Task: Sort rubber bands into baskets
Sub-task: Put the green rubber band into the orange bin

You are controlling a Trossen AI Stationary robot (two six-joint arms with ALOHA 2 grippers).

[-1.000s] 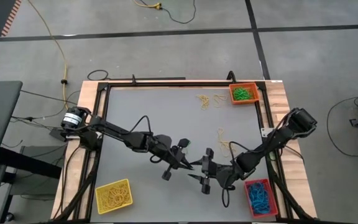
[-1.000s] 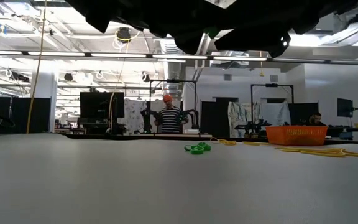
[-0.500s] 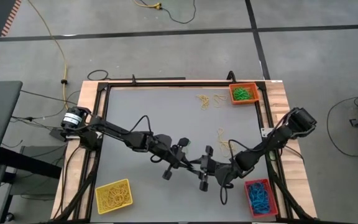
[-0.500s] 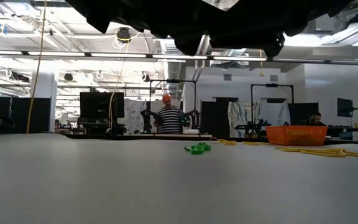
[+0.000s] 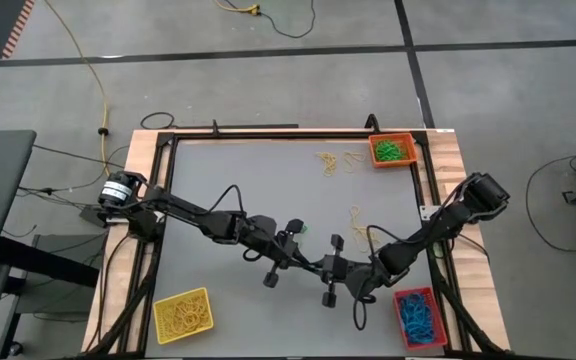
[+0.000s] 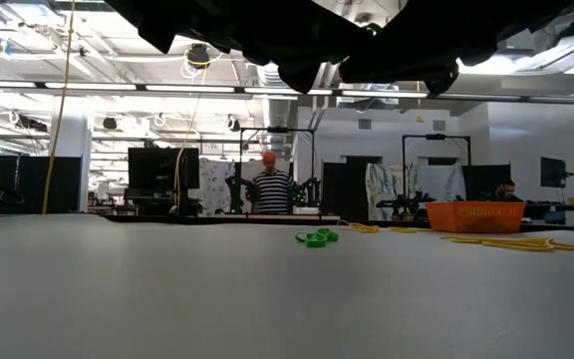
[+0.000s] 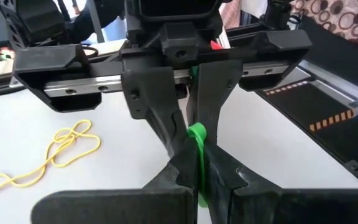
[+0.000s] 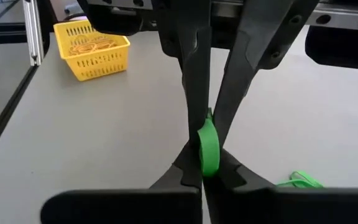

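High view: the left tool [image 5: 313, 264] and the right tool [image 5: 320, 268] meet tip to tip above the middle of the grey table [image 5: 238, 175], apparently to pass a band from one arm to the other. Three baskets sit near the table's corners: a yellow basket [image 5: 181, 315] holding yellow bands, an orange basket [image 5: 392, 150] holding green bands, and a red basket [image 5: 419, 317] holding blue bands. Loose yellow bands [image 5: 334, 160] lie just beside the orange basket.

Low view: both arms hang overhead; a small clump of green bands [image 6: 317, 237] rests on the table, well apart from the orange basket.

Left wrist view: the left tool is closed on a green band [image 7: 197, 144], and the opposing right fingers [image 7: 160, 121] pinch the same band from the far side.

Right wrist view: the right tool is closed on the green band too, each arm gripping one end. The band is thus held in the air by both, likely bound for the orange basket.
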